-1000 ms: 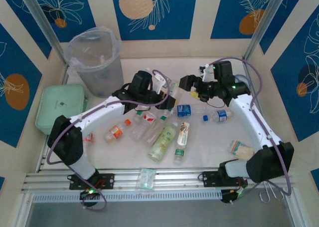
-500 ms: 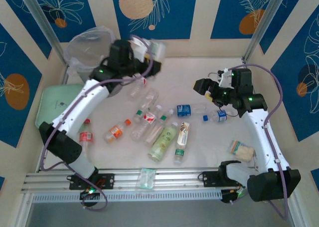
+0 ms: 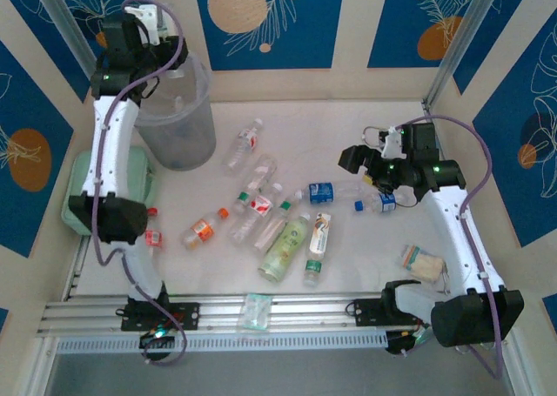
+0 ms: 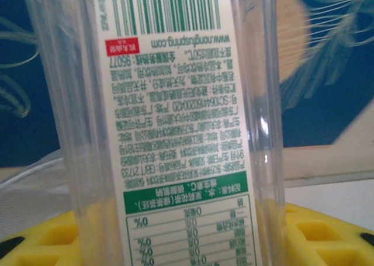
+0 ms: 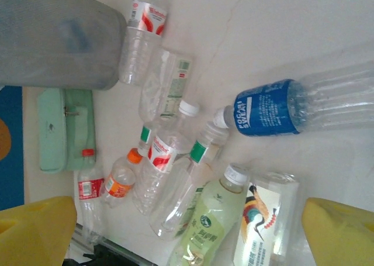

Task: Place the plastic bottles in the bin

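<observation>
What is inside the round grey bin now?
The bin shows its clear bag liner at the rim. The left arm, holding a green-labelled bottle, covers part of the opening; the cloudy wall hides the rest, so contents cannot be told.

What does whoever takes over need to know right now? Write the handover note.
Left tool: shut on a green-label bottle, held high at the bin rim, not yet released.
Right tool: open, empty, above the scattered bottles.
Table: roughly ten bottles lie loose, among them the blue-label bottle and the pale green bottle.
Done: bin contents unclear.
Left to do: drop the held bottle, then bin the rest.
</observation>
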